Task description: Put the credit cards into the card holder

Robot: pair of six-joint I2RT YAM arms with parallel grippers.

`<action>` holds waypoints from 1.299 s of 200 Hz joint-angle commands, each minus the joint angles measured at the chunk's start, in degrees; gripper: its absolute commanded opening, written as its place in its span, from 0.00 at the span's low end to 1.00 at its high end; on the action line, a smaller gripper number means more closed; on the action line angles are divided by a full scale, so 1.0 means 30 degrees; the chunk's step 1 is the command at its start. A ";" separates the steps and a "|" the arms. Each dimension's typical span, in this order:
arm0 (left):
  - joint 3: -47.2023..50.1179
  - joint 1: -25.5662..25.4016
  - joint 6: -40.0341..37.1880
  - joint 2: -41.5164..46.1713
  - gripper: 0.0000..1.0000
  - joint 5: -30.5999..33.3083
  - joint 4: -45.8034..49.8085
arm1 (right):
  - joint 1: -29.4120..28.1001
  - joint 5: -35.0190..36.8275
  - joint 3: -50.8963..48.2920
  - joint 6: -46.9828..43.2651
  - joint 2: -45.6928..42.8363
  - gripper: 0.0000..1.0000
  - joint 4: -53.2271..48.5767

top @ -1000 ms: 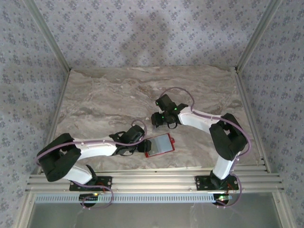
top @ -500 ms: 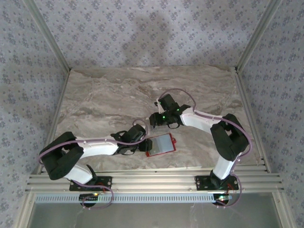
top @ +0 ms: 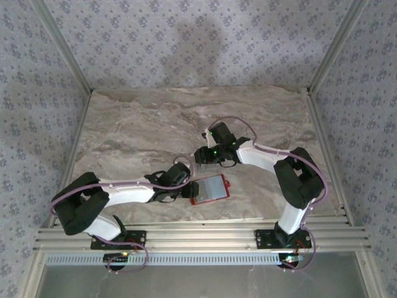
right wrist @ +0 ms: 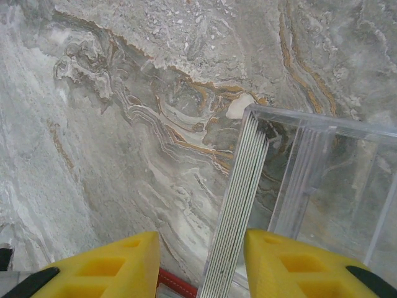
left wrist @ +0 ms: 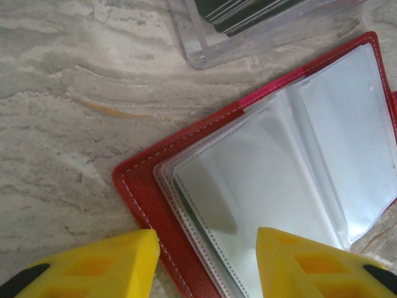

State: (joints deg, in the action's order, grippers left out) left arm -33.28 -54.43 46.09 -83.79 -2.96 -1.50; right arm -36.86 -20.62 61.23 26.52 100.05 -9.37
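Cards [right wrist: 237, 205] stand on edge as a tight stack at the near wall of the clear box [right wrist: 329, 180], just beyond the wallet [left wrist: 149, 198]. Their edges are pale. Seen from my left wrist, their faces look dark.

I judge them light, stiff and slick, so they could fan out or slip off in a clump. I would pinch across the flat faces near the top edge and take few at a time.

My right pincer [right wrist: 201, 239] is partly open with the stack between its fingers. A gap shows on one side, so nothing is clamped.

The wallet is red with pale stitching. It lies open on the marble table [right wrist: 111, 124], and its clear sleeves look floppy.

My left pincer [left wrist: 206, 239] is about half open over the wallet's near corner and grips nothing.
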 commanded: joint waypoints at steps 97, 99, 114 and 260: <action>-0.0012 -0.0049 -0.0160 -0.0447 0.46 -0.0127 0.0440 | 0.0538 -0.1680 -0.0525 0.0668 -0.0625 0.35 0.0928; -0.0026 -0.0049 -0.0172 -0.0434 0.46 -0.0134 0.0440 | 0.0539 -0.1673 -0.0542 0.0662 -0.0625 0.34 0.0940; 0.0018 -0.0037 -0.0157 -0.0445 0.46 -0.0155 0.0440 | 0.0568 -0.1718 -0.0577 0.0733 -0.0644 0.33 0.0971; 0.0103 0.0069 -0.0129 -0.0437 0.45 -0.0243 0.0345 | 0.0708 -0.1419 -0.0810 0.0788 -0.1085 0.20 0.0779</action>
State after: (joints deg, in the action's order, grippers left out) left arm -33.28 -54.39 46.09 -83.79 -2.96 -1.45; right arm -35.11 -24.47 59.35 28.53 98.15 -7.03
